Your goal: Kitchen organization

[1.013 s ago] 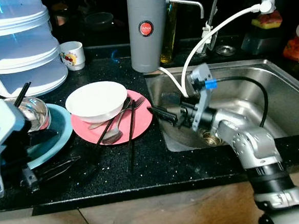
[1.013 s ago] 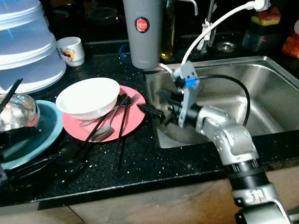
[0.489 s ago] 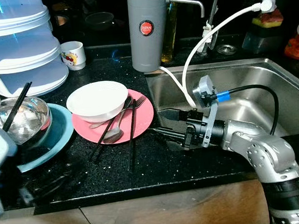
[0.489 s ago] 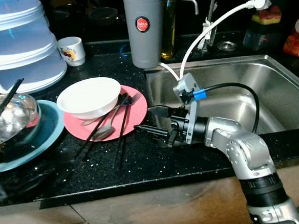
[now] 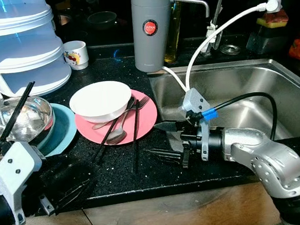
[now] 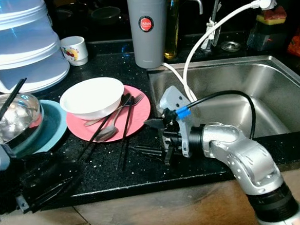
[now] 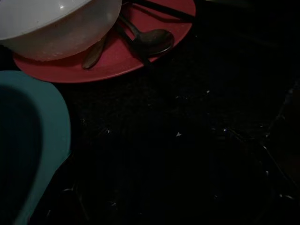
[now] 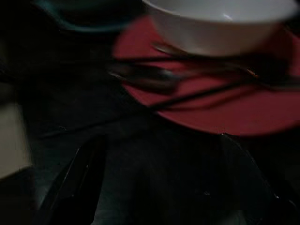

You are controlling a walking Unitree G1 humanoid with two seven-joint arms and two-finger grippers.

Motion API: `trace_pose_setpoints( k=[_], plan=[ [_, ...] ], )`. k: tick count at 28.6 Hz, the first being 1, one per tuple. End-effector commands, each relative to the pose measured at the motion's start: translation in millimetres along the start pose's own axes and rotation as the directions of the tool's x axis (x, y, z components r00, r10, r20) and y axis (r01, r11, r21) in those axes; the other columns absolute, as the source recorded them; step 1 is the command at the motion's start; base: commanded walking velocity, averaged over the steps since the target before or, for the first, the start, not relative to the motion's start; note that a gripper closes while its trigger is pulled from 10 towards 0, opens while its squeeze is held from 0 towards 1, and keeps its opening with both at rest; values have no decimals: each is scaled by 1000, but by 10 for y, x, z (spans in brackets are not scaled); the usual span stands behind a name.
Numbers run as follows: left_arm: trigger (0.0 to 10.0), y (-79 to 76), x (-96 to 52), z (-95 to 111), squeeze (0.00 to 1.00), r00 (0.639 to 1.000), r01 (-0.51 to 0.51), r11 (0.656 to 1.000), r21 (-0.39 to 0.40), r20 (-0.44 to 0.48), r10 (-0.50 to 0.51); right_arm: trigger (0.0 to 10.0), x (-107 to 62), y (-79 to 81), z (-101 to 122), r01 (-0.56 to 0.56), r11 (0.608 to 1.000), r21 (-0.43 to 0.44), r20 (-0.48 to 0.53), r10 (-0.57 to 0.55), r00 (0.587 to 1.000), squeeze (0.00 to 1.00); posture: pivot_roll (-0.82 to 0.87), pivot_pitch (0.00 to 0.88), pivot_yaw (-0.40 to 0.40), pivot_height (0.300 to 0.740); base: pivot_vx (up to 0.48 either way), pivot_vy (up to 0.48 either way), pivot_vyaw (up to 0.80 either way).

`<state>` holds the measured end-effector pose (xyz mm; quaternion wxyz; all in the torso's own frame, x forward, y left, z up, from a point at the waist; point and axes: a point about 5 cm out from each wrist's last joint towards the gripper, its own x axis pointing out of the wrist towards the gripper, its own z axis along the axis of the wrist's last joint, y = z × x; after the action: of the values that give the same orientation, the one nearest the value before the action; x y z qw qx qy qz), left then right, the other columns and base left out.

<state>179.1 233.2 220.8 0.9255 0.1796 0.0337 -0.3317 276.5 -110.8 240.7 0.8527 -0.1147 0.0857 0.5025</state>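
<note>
Right gripper (image 5: 165, 141) hovers low over the black tabletop (image 5: 159, 168), its two black fingers spread apart and empty, pointing toward 9 o'clock at the pink plate (image 5: 145, 120). From this gripper the plate lies at about 10 o'clock, just beside the upper fingertip. The black chopsticks (image 5: 136, 136) on the plate's near edge run roughly from 12 to 6 o'clock, so their long axis crosses the gripper's line of reach; the right arm is clearly the nearer one to them. Left gripper (image 5: 63, 193) sits at the tabletop's front edge at 7 o'clock, and I cannot tell how its fingers stand.

Going down in size: the steel sink (image 5: 287, 90) at 3 o'clock, the stacked clear containers (image 5: 24, 46) at 10 o'clock, the grey canister (image 5: 153, 30) at 12, the blue plate (image 5: 64, 131) carrying a steel bowl (image 5: 34, 115), the white bowl (image 5: 100, 99) on the pink plate, then a spoon (image 5: 118, 137) and fork (image 5: 136, 104) beside the chopsticks, and a small mug (image 5: 76, 54)
</note>
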Motion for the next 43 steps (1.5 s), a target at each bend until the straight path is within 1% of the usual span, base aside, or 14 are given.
trace_pose_setpoints(
  k=[1, 4, 7, 12, 13, 14, 16, 18, 19, 20, 21, 25, 28, 43],
  plan=[
    [10000, -27, 2, 6, 0, 1000, 8, 1000, 23, -7, -8, 10000, -1, 9, 30, 35, 999, -9, -30, -36, 999, 0, 59, 97, -42, 740, 0, 0, 0],
    [10000, -14, -6, -10, 0, 1000, 9, 1000, 29, -8, -9, 10000, -3, 33, 97, 41, 999, 15, -24, -40, 999, 0, 53, 97, -40, 740, 0, 0, 0],
    [10000, -12, -17, -37, 0, 1000, 16, 1000, 25, -13, -16, 10000, -19, 112, 139, -2, 999, 53, -2, 2, 1000, 0, 53, 96, -40, 740, 0, 0, 0],
    [10000, -10, -19, -41, 0, 1000, 18, 1000, 25, -15, -18, 10000, -32, 139, 166, -19, 998, 61, 11, 19, 1000, 0, 52, 97, -40, 740, 0, 0, 0],
    [10000, 1, -21, -49, 0, 1000, 20, 999, 26, -20, -20, 10000, -60, 217, 236, -46, 999, 4, -4, 46, 999, 0, 49, 100, -40, 740, 0, 0, 0],
    [10000, 1, -21, -49, 0, 1000, 20, 999, 26, -20, -20, 10000, -60, 217, 236, -46, 999, 4, -4, 46, 999, 0, 49, 100, -40, 740, 0, 0, 0],
    [10000, 6, -23, -62, 0, 999, 24, 999, 29, -28, -23, 10000, -65, 287, 277, -52, 996, -77, -44, 49, 998, 0, 49, 100, -40, 740, 0, 0, 0],
    [10000, 10, -26, -71, 0, 999, 28, 999, 31, -36, -27, 10000, -46, 307, 281, -15, 989, -146, -91, 2, 996, 0, 45, 99, -40, 740, 0, 0, 0],
    [10000, 10, -26, -71, 0, 999, 28, 999, 31, -36, -27, 10000, -46, 307, 281, -15, 989, -146, -91, 2, 996, 0, 45, 99, -40, 740, 0, 0, 0],
    [10000, 19, -30, -77, 0, 999, 27, 999, 35, -37, -26, 10000, -26, 307, 266, 25, 981, -193, -123, -50, 991, 0, 45, 99, -40, 740, 0, 0, 0],
    [10000, 21, -33, -81, 0, 999, 26, 999, 36, -40, -25, 10000, -13, 313, 257, 33, 979, -201, -127, -59, 990, 0, 42, 99, -37, 740, 0, 0, 0],
    [10000, 24, -37, -88, 0, 999, 24, 999, 38, -47, -22, 10000, 13, 348, 248, 30, 980, -197, -126, -56, 990, 0, 46, 95, -37, 740, 0, 0, 0],
    [10000, 36, -39, -86, 0, 998, 21, 999, 41, -53, -19, 10000, 49, 387, 232, 40, 987, -158, -129, -61, 990, 0, 46, 98, -38, 740, 0, 0, 0],
    [10000, 38, 8, -19, 0, 999, 43, 998, 54, -25, -42, 10000, 115, 387, 148, 88, 990, -108, -158, -105, 982, 0, 43, 101, -45, 740, 0, 0, 0]
  ],
)
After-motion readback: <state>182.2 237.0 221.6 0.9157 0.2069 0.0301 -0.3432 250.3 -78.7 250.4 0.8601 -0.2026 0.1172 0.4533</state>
